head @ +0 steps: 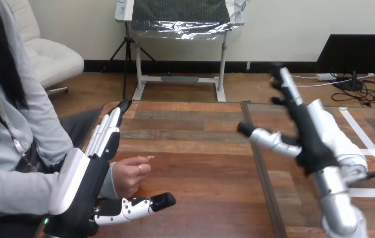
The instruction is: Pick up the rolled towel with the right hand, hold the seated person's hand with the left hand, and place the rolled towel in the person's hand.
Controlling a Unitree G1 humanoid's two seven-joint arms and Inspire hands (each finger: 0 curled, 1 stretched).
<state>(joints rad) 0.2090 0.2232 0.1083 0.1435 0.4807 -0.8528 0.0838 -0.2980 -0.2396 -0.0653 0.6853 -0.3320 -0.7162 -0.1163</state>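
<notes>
At the near left of the table, my left hand stood on its edge, with straight fingers pointing far and the thumb stretched to the right, on the near side of the person's hand. That hand rested loosely curled on the wood, just beside my palm. Nothing of mine was curled round it, and I could not tell if the two touched. On the right side my right hand was raised, fingers spread and thumb pointing left, holding nothing. The rolled towel lay just behind it, to its right, partly hidden by it.

I judged the first step, picking up the towel, as not yet done, and the holding of the person's hand as only prepared. The next move called for turning the right palm to the towel and closing round its middle.

I counted one towel, one person's hand and two robot hands.
</notes>
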